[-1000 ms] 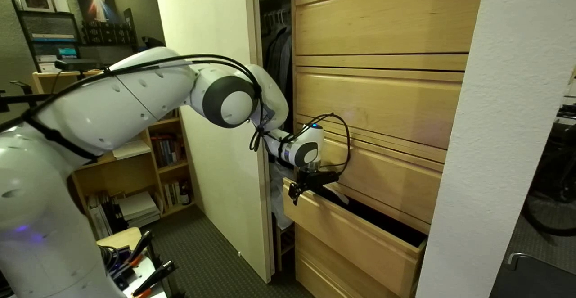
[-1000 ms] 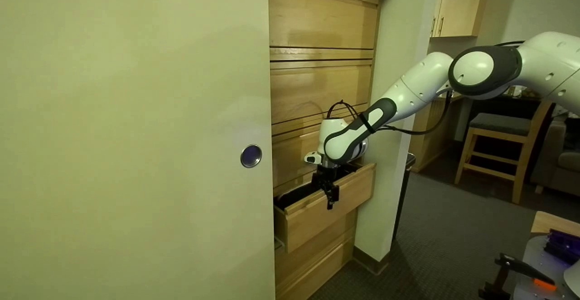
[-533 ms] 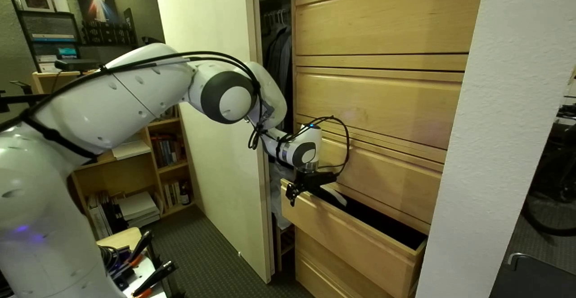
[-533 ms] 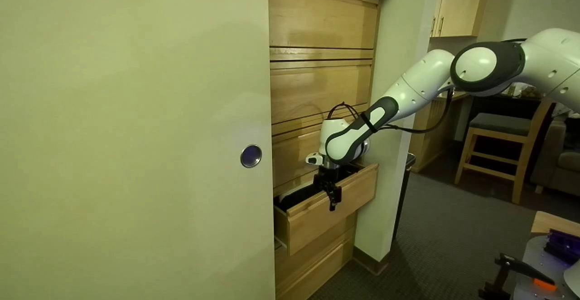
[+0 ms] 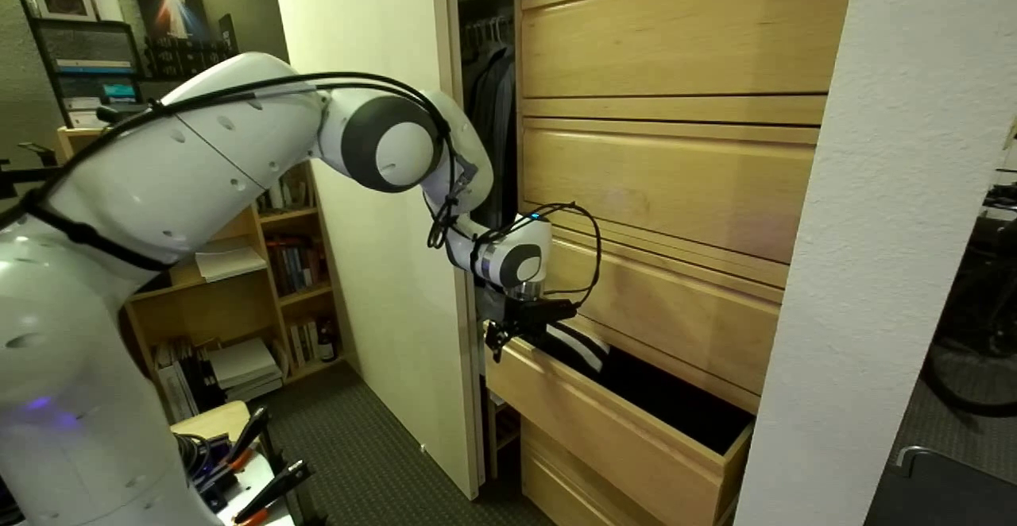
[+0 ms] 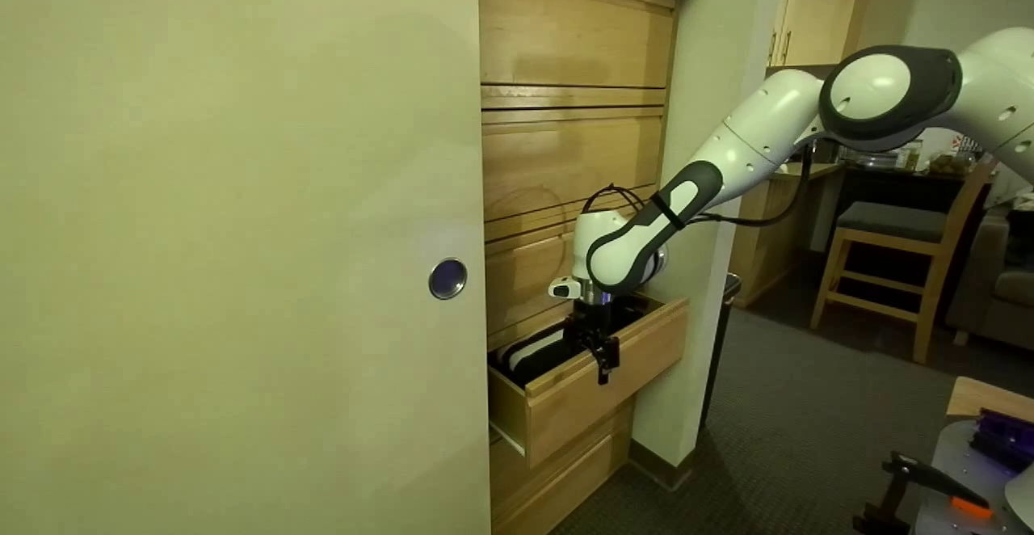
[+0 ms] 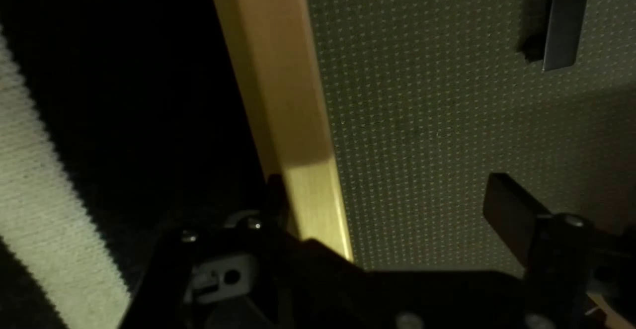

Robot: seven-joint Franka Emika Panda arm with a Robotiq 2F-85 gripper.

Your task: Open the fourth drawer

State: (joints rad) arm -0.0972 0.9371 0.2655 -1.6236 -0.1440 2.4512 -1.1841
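The fourth drawer (image 5: 612, 438) is light wood with a grooved, handle-less front. It is pulled well out of the cabinet and also shows in an exterior view (image 6: 606, 398). Black fabric with white stripes (image 5: 578, 345) lies in its dark inside. My gripper (image 5: 515, 337) is at the top edge of the drawer front, near one end. In the wrist view my open gripper (image 7: 390, 190) straddles the wooden rim (image 7: 283, 85). One finger is inside the drawer, beside the rim. The other stands well outside over the carpet. In both exterior views the inner finger is hidden.
Other matching drawer fronts (image 5: 659, 184) lie above and below. A pale sliding door (image 5: 373, 272) stands beside the cabinet on one side and a white wall (image 5: 858, 232) on the other. Clothes (image 5: 494, 113) hang behind the door. A bookshelf (image 5: 270, 303) stands farther off.
The drawer has slid farther out of the cabinet. My gripper has moved out with it, away from the cabinet. More of the striped fabric shows. The gripper looks open throughout.
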